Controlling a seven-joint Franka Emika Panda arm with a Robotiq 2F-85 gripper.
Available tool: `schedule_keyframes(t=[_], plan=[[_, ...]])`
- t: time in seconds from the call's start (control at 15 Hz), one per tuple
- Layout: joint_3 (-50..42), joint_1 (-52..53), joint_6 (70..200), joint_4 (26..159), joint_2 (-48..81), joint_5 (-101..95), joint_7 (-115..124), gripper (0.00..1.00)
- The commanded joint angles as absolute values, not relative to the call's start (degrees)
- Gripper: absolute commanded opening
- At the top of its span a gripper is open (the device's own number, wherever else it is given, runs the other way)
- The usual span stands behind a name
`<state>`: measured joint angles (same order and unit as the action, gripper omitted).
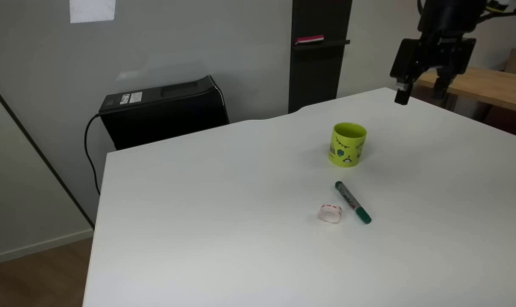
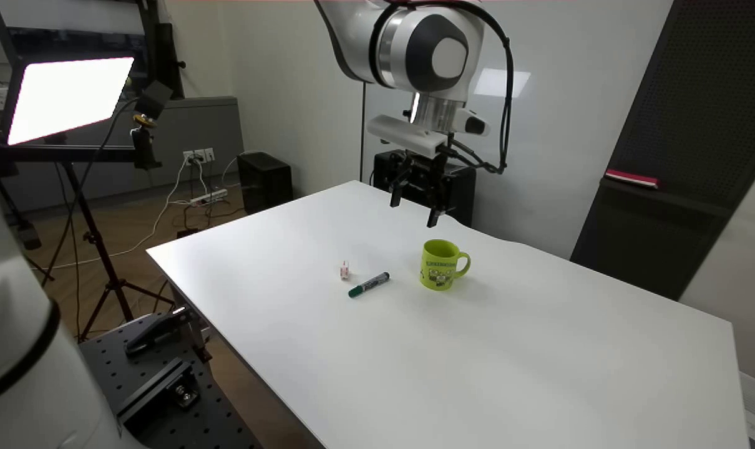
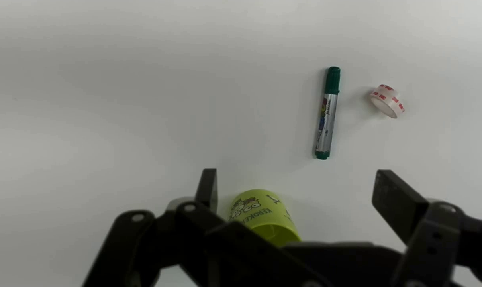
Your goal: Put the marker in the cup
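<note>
Marker (image 3: 327, 115): a slim, straight pen with its cap on, lying flat on the white desk (image 2: 508, 362), apart from the cup (image 1: 347, 147).
Marker colours: dark green cap, silver-grey barrel, short green plug at the tail.
Marker print: dark lettering runs along the barrel beside a small multicoloured patch; the words are too fine to read.
Marker direction: in the wrist view the cap points to 12 o'clock and the tail to 6; in an exterior view the marker (image 1: 352, 201) has its cap towards 5 o'clock.
Cup: lime-green mug, upright on the desk, at 7 o'clock from the marker in the wrist view, where the tool (image 3: 296, 179) covers part of it.
Cup detail: dark cartoon figures on the side; in an exterior view the cup (image 2: 440, 268) shows its handle at 3 o'clock.
Tape roll (image 3: 389, 97): small pale ring with red print, near the marker at 3 o'clock in the wrist view.
Tool: black, two fingers spread wide, holding nothing; in an exterior view the tool (image 1: 421, 96) hangs above the desk, at 2 o'clock from the cup.
</note>
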<state>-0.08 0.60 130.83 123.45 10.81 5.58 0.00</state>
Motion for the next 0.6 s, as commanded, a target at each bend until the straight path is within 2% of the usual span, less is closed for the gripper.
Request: schedule_keyframes(t=[0.0,0.53], plan=[[0.2,0.3,130.6,123.3,10.8,5.5,0.1,1.00],[0.5,0.5,131.2,123.5,10.9,5.9,-0.2,1.00]])
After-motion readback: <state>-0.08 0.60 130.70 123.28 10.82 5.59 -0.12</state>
